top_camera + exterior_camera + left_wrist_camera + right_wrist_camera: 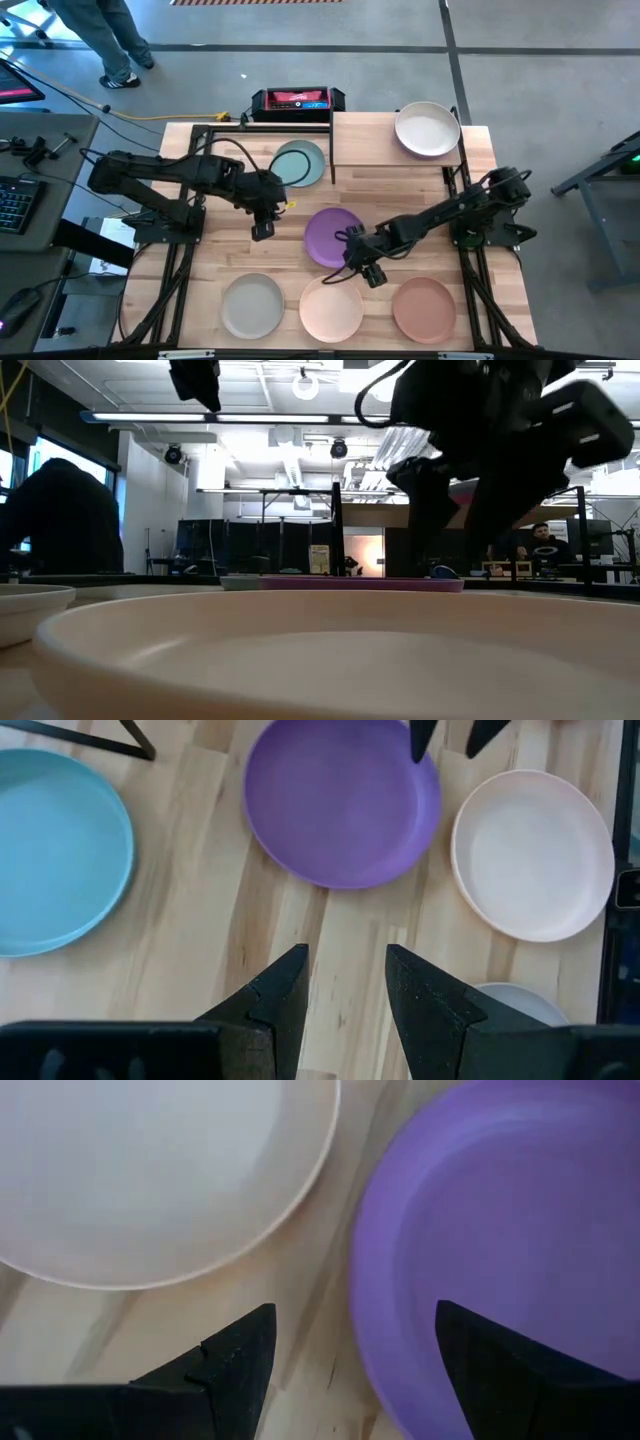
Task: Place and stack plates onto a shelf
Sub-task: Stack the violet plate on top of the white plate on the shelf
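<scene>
A purple plate (333,237) lies flat at the table's middle. My right gripper (370,272) hangs open over the plate's near right rim (375,1310), slanting down. One finger (240,1355) is over bare wood and the other (520,1370) over the plate's inside, and no touch shows. My left gripper (263,230) is open above the table, left of the purple plate (340,800), with nothing between its fingers (345,985). A cream plate (427,130) rests on the shelf (375,150) at the far right. A teal plate (300,165) lies beside the shelf's left posts.
Along the near edge lie a grey-beige plate (252,305), a peach plate (331,310) and a terracotta plate (423,308). The peach plate (150,1170) is close to my right gripper. A red and black box (297,100) sits beyond the far edge. A person (105,40) stands at the far left.
</scene>
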